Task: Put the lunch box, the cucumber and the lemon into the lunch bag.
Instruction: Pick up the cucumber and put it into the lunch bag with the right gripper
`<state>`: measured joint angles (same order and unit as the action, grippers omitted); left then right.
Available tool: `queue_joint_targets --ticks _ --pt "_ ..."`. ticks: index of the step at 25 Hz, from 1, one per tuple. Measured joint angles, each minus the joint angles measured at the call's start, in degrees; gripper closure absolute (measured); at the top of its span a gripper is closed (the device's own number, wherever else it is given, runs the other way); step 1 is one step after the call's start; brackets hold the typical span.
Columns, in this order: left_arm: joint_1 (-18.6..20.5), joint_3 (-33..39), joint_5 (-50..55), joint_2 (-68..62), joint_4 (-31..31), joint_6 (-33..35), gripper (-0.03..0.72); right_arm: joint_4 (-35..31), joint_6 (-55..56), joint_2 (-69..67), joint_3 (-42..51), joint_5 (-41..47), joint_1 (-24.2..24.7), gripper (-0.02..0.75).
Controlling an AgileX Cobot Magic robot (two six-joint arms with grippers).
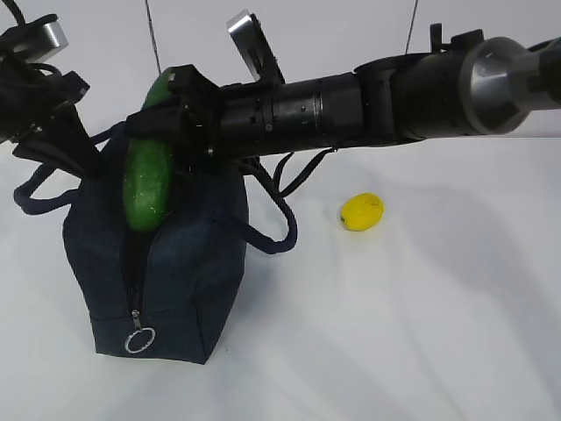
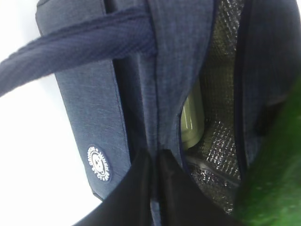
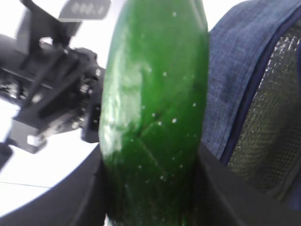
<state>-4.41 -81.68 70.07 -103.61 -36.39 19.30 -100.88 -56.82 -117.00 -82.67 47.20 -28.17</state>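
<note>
My right end effector [image 1: 162, 123] pinches the cucumber [image 1: 149, 180] upright over the open lunch bag [image 1: 188, 263], left end effector [image 2: 155, 188] pinched on its rim; next lower, release, fetch lemon [image 1: 362, 211] off bench [image 1: 421, 333].

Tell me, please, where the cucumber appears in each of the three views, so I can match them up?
Exterior view: the cucumber stands upright, left of centre, its lower end at the lunch bag's open top.
Left wrist view: a blurred green mass at the lower right corner.
Right wrist view: it fills the centre, top to bottom.
Shared landmark: the navy lunch bag with its silver lining.
</note>
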Motion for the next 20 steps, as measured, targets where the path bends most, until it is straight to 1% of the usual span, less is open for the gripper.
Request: queue_joint_targets --ticks 4,11,13,17,20 --pt "0.0 0.0 -0.1 0.0 0.1 0.0 0.687 -0.3 -0.6 -1.8 -0.1 -0.9 -0.7 0.407" --pt "0.0 0.0 -0.2 0.0 2.2 0.1 0.688 -0.3 -0.6 -5.0 -0.4 -1.7 -0.7 0.408" --pt "0.0 0.0 -0.3 0.0 2.4 0.1 0.688 1.7 0.3 -5.2 -0.5 -3.5 -0.7 0.408" --pt "0.0 0.0 -0.4 0.0 2.8 0.1 0.688 8.1 5.3 -5.2 -0.5 -5.6 -0.7 0.407" --pt "0.0 0.0 -0.4 0.0 2.8 0.1 0.688 10.4 6.1 -5.2 -0.5 -5.8 -0.7 0.406"
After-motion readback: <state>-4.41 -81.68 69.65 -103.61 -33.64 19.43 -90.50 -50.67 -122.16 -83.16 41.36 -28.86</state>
